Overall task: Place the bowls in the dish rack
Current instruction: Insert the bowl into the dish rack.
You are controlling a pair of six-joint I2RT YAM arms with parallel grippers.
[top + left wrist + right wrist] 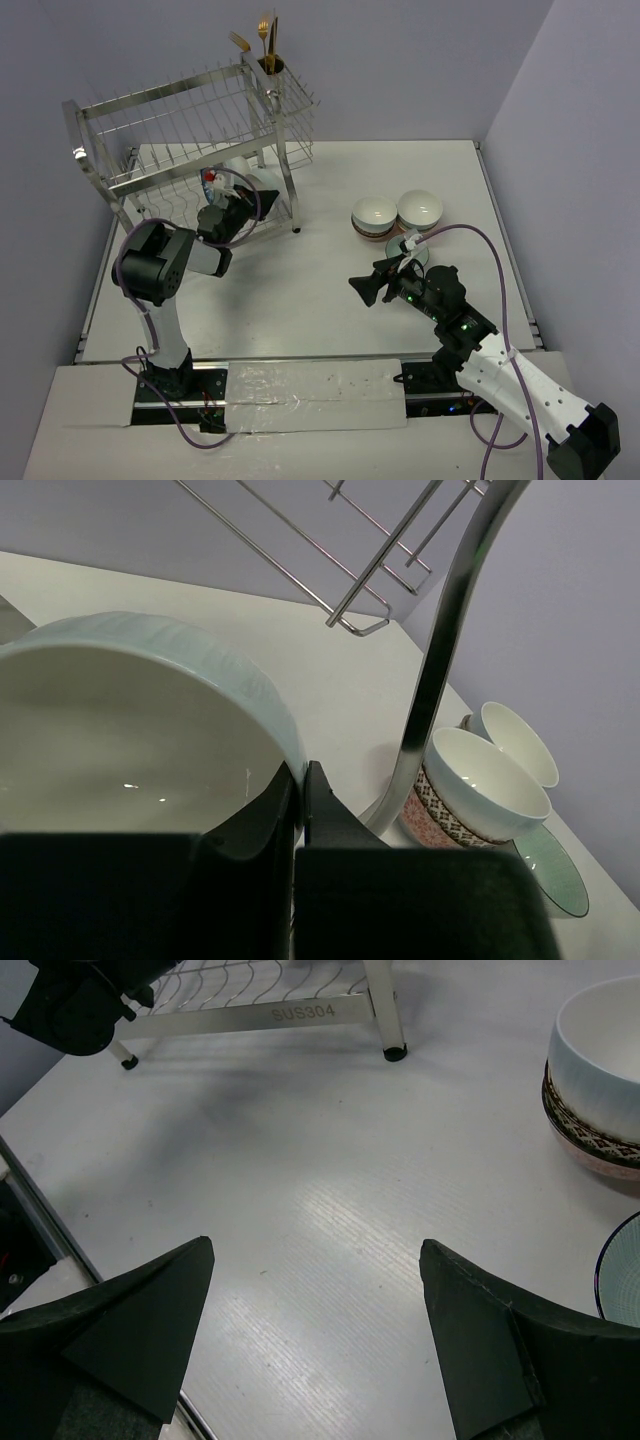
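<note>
My left gripper (300, 785) is shut on the rim of a bowl (120, 720) that is white inside and pale teal outside. In the top view, the left gripper (225, 212) reaches into the lower tier of the silver wire dish rack (190, 110). One curved rack leg (440, 680) stands just right of the held bowl. On the table to the right, two white bowls (374, 212) (420, 208) sit on patterned ones, with a teal dish (405, 250) in front. My right gripper (315, 1250) hangs open over bare table left of them, holding nothing.
A cutlery cup (272, 65) with gold utensils stands at the rack's far right corner. The rack's front bar (300, 1015) and foot (397, 1053) lie ahead of the right gripper. The stacked bowls (600, 1050) are at its right.
</note>
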